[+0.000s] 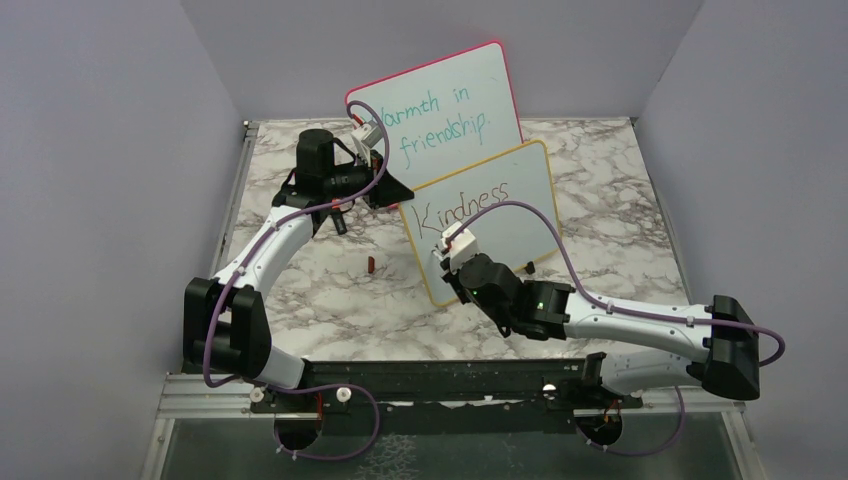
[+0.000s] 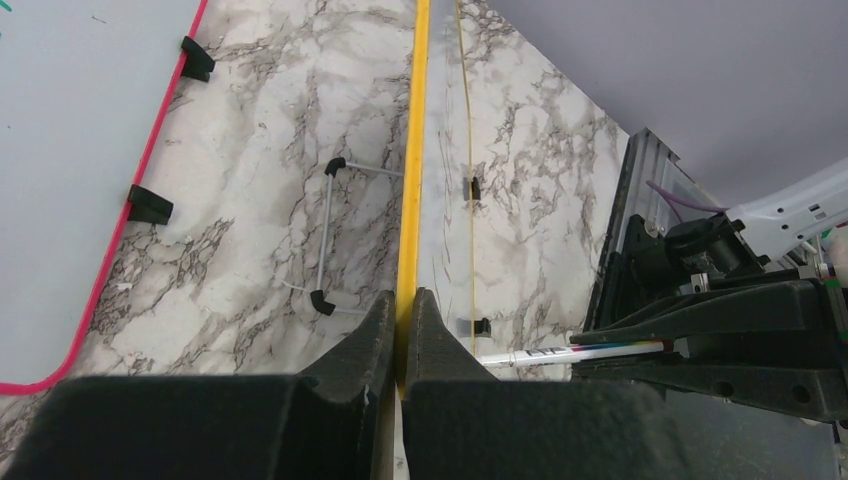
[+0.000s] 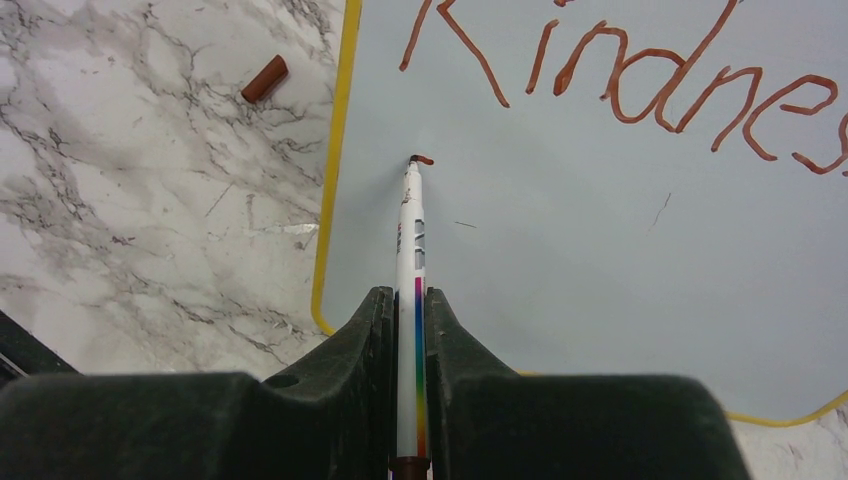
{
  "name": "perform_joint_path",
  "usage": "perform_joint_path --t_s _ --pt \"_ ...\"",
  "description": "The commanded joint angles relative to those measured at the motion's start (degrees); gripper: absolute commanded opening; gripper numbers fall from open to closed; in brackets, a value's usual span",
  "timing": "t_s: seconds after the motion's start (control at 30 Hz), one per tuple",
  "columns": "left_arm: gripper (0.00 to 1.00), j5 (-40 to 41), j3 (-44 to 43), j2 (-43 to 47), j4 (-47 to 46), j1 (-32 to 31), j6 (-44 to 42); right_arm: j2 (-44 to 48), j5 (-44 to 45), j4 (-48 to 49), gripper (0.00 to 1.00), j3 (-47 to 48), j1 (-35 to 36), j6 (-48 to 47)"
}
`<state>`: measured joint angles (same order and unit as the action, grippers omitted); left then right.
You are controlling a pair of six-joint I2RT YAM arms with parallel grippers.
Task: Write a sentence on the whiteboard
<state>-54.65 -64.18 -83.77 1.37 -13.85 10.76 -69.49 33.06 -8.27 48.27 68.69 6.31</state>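
Left end effector (image 2: 404,300) tight on one whiteboard (image 1: 520,225), right end effector (image 3: 407,295) tight around one marker (image 3: 410,220); one cap (image 3: 265,78)

From above, my right arm (image 1: 600,315) covers part of the left side of the whiteboard (image 1: 525,205), so I can't see the pen (image 3: 408,250) tip there. My left arm (image 1: 330,170) hides the first letter of the teal writing (image 1: 440,115). In the right wrist view the sentence (image 3: 640,85) runs off the top and right edges. In the left wrist view the whiteboard is edge-on, its face unreadable. The brown bit (image 1: 371,264) on the desk (image 1: 330,290) is a marker cap
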Motion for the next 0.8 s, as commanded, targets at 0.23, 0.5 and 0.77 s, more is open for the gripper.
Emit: perform_joint_path --t_s 0.23,0.5,0.77 --pt "0.00 1.7 1.5 -1.0 4.1 -1.8 -2.4 -1.6 -4.0 -1.2 0.01 1.9 0.2 -0.4" --pt "0.00 1.7 1.6 -0.7 4.0 -1.8 -2.4 -1.5 -3.8 -5.6 0.01 1.9 0.2 0.4" --pt "0.00 1.6 1.6 -0.6 4.0 -1.8 -2.4 -0.5 0.8 -7.7 0.01 1.5 0.2 1.8"
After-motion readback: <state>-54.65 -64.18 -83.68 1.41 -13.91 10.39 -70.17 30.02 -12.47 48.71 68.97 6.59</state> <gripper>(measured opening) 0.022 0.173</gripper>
